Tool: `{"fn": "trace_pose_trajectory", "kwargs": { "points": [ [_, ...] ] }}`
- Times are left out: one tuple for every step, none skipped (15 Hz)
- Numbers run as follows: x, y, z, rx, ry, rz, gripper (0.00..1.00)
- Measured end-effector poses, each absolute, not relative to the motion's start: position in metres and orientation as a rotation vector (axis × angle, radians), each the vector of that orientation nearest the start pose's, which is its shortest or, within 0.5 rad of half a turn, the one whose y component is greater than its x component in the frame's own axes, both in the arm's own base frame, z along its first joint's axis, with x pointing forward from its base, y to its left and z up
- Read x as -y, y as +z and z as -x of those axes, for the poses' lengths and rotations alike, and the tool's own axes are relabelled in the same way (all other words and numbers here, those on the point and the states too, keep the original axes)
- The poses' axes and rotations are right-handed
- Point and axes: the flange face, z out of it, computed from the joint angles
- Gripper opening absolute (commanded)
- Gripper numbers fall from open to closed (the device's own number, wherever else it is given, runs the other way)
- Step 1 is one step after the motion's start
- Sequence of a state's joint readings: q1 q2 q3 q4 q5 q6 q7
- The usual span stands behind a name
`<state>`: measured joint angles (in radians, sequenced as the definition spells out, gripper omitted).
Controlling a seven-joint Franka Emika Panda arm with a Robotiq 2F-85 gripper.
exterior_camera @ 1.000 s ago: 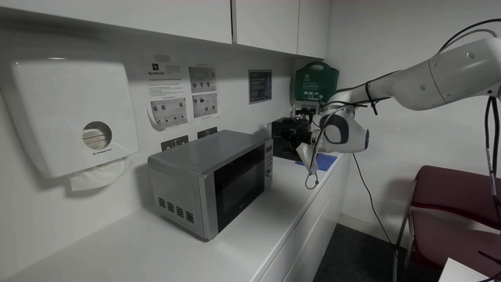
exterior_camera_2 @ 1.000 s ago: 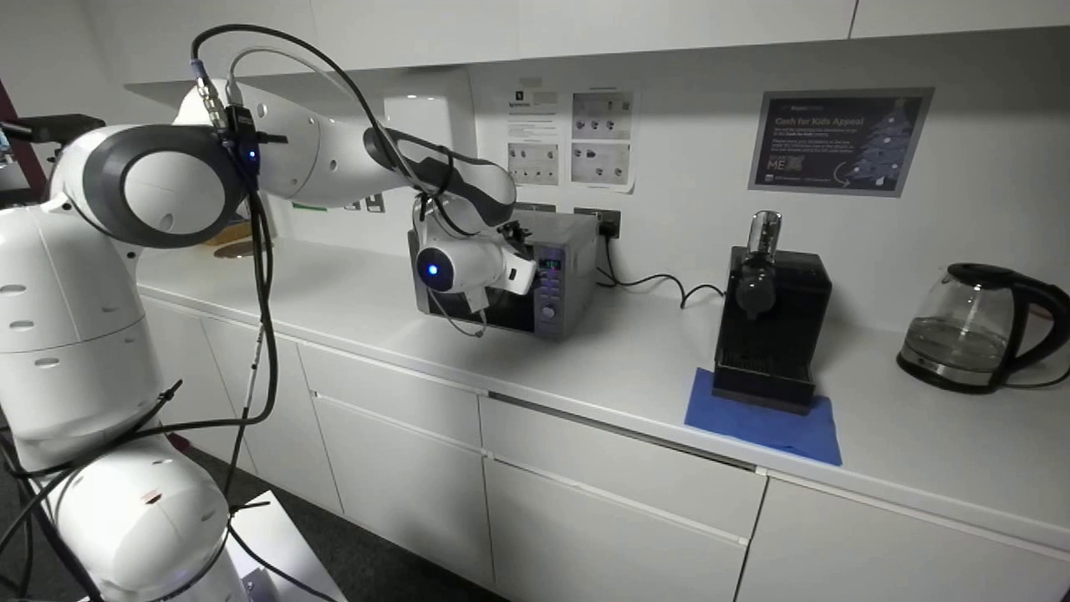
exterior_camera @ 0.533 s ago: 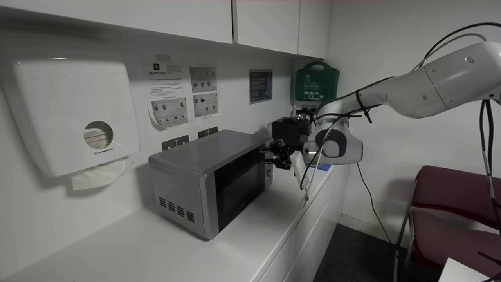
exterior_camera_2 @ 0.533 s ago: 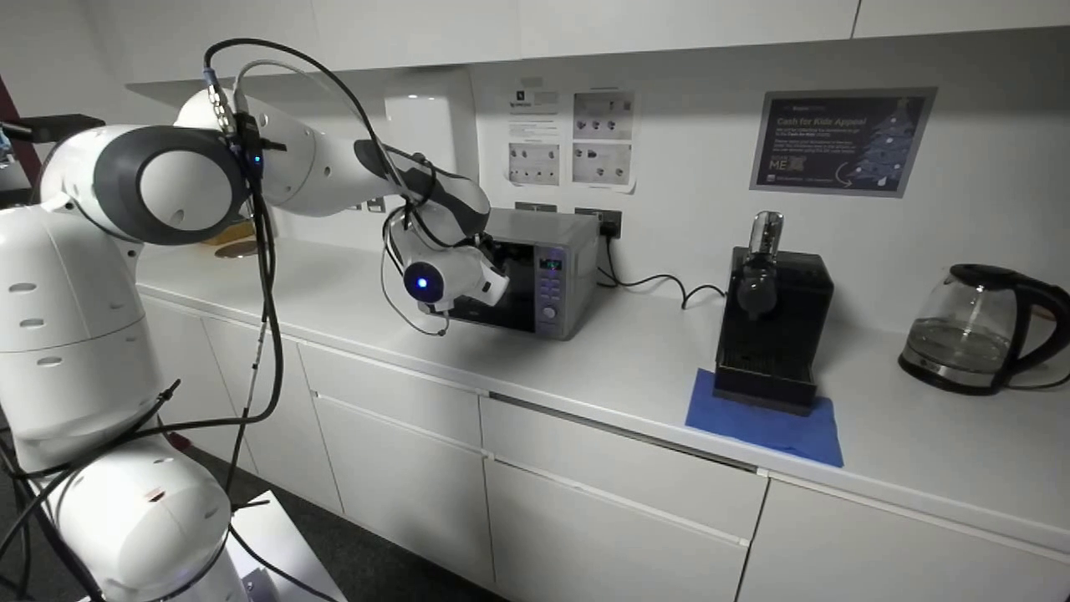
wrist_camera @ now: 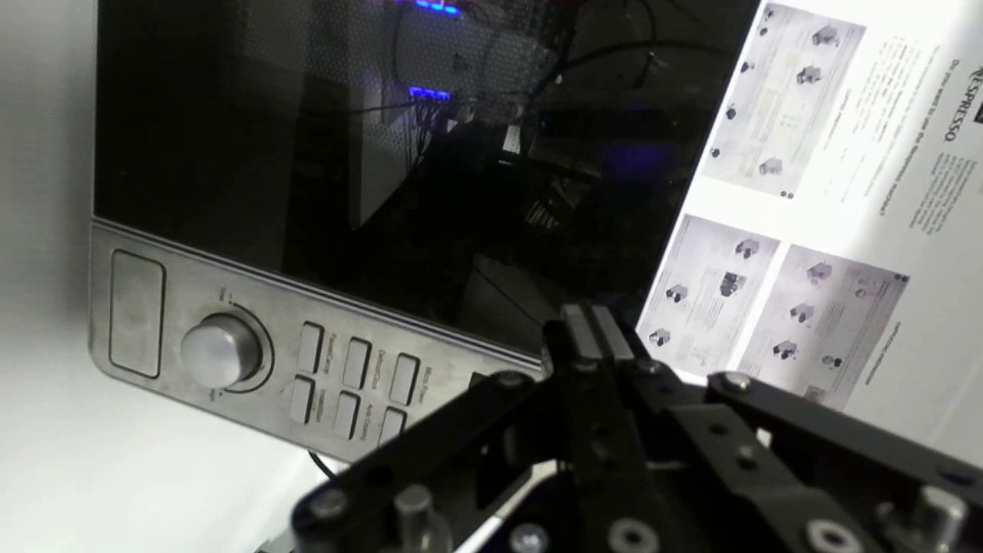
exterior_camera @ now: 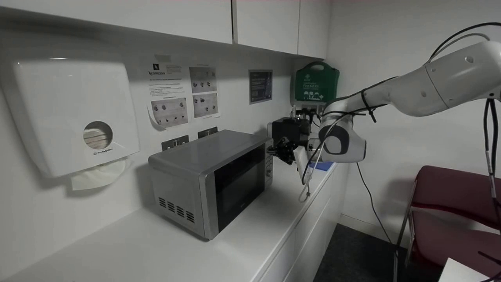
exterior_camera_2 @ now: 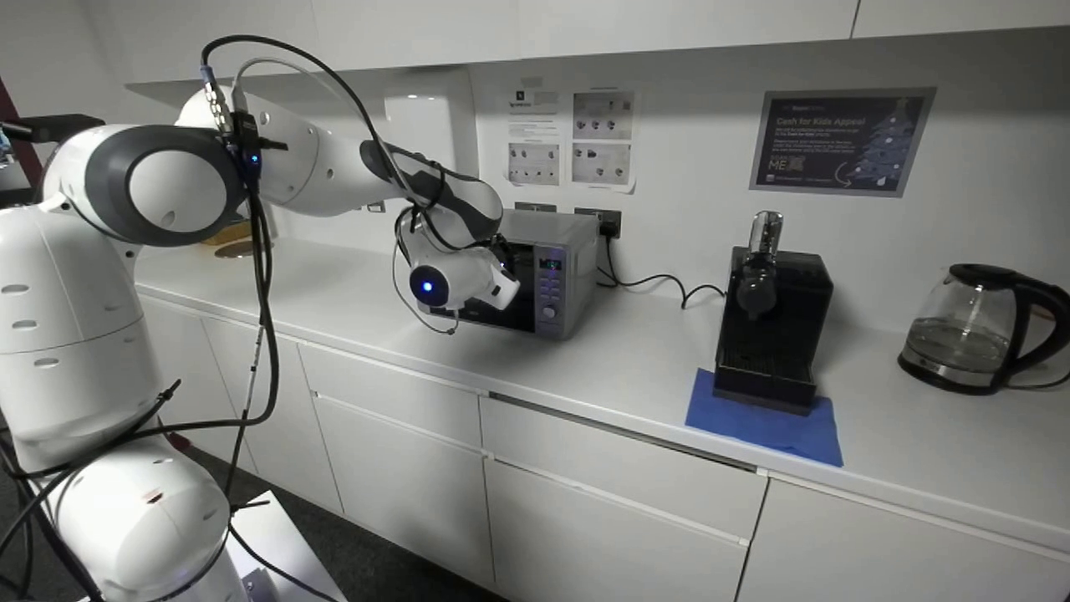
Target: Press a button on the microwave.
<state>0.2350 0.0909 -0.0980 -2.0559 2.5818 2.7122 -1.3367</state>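
Note:
The silver-grey microwave [exterior_camera: 203, 152] stands on the counter with its dark window [exterior_camera: 240, 188] closed off in front. In the wrist view its panel of small buttons [wrist_camera: 357, 362] and round knob [wrist_camera: 223, 352] lie left of my gripper [wrist_camera: 597, 332]. The gripper is shut, its two pads pressed together with nothing between them. Its tips overlap the dark glass near the panel's upper end, and the last buttons are hidden behind the finger linkage. In an exterior view the gripper [exterior_camera: 271, 150] is at the microwave's panel side; whether it touches cannot be told. The panel's lit display [exterior_camera_2: 551, 264] shows in an exterior view.
A black coffee machine [exterior_camera_2: 773, 334] sits on a blue cloth [exterior_camera_2: 756, 431] further along the counter [exterior_camera_2: 585, 368], with a glass kettle [exterior_camera_2: 961, 334] beyond. Wall cabinets [exterior_camera: 266, 23] hang above. A white paper dispenser [exterior_camera: 74, 109] is on the wall.
The gripper's fingers stood apart half a second ago and are now together. My wrist first lowered and swung along the microwave's front, then shifted slightly back. The microwave has not moved.

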Motion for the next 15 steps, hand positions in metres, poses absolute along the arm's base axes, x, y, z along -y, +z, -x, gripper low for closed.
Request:
{"fn": "trace_pose_trajectory", "kwargs": {
  "points": [
    [-0.056,0.402,-0.571,-0.887,-1.037,1.677,0.0],
    [-0.052,0.402,-0.571,-0.898,-1.047,1.672,0.0],
    [-0.046,0.402,-0.572,-0.905,-1.055,1.671,0.0],
    [-0.04,0.402,-0.573,-0.914,-1.064,1.669,0.0],
    [-0.034,0.402,-0.573,-0.923,-1.072,1.667,0.0],
    [-0.029,0.402,-0.573,-0.931,-1.079,1.664,0.0],
    [-0.024,0.402,-0.574,-0.939,-1.084,1.663,0.0],
    [-0.021,0.401,-0.574,-0.945,-1.086,1.663,0.0],
    [-0.021,0.399,-0.574,-0.948,-1.085,1.666,0.0],
    [-0.021,0.396,-0.574,-0.951,-1.081,1.671,0.0],
    [-0.022,0.391,-0.574,-0.954,-1.076,1.678,0.0],
    [-0.023,0.385,-0.575,-0.958,-1.068,1.687,0.0],
    [-0.023,0.379,-0.575,-0.963,-1.06,1.697,0.0],
    [-0.024,0.373,-0.576,-0.968,-1.053,1.708,0.0],
    [-0.024,0.366,-0.577,-0.973,-1.046,1.719,0.0]
  ]
}}
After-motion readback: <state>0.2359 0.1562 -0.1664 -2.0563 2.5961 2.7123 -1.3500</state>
